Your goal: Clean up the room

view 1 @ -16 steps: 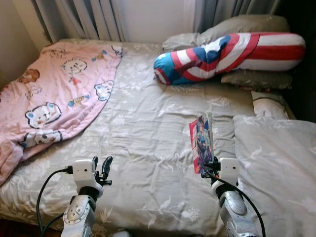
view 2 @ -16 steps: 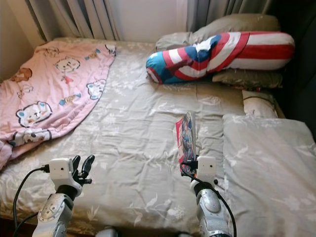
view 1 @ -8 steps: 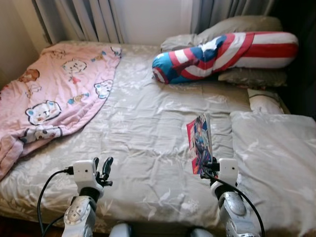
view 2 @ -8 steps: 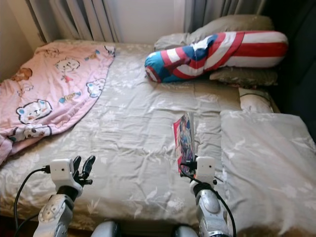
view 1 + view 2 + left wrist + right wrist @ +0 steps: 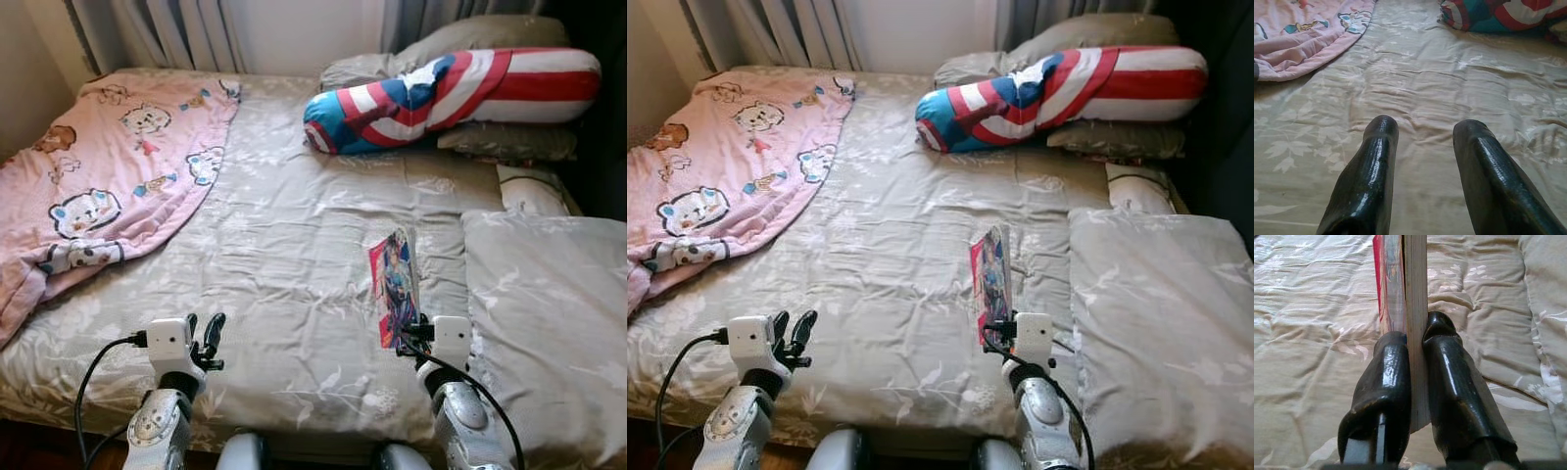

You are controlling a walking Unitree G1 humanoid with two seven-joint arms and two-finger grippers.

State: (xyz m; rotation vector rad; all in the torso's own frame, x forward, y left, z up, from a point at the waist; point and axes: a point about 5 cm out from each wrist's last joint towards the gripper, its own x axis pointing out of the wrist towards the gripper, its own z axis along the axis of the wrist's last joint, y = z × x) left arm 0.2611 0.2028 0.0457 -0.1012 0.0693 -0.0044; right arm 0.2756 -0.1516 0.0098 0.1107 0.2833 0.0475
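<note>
- In your left eye view, both arms were raised forearm-up at the near edge of the bed [image 5: 294, 255]. Your right gripper [image 5: 404, 338] held one comic book [image 5: 395, 284] upright above the grey quilt, cover facing your left.
- Your left gripper [image 5: 203, 333] carried nothing, its two fingers parted, above the near edge of the quilt.
- In your right eye view you had one pink bear-print blanket [image 5: 720, 166] rumpled on the left side of the bed, one red, white and blue bolster [image 5: 1058, 93] lying across the head end, and two grey pillows [image 5: 1087, 44] stacked behind and under it.
- Your left wrist view showed two black fingers [image 5: 1369, 181] spread apart, touching nothing.
- Your right wrist view showed both fingers [image 5: 1386, 396] pinching the book's lower edge, pages between them.
</note>
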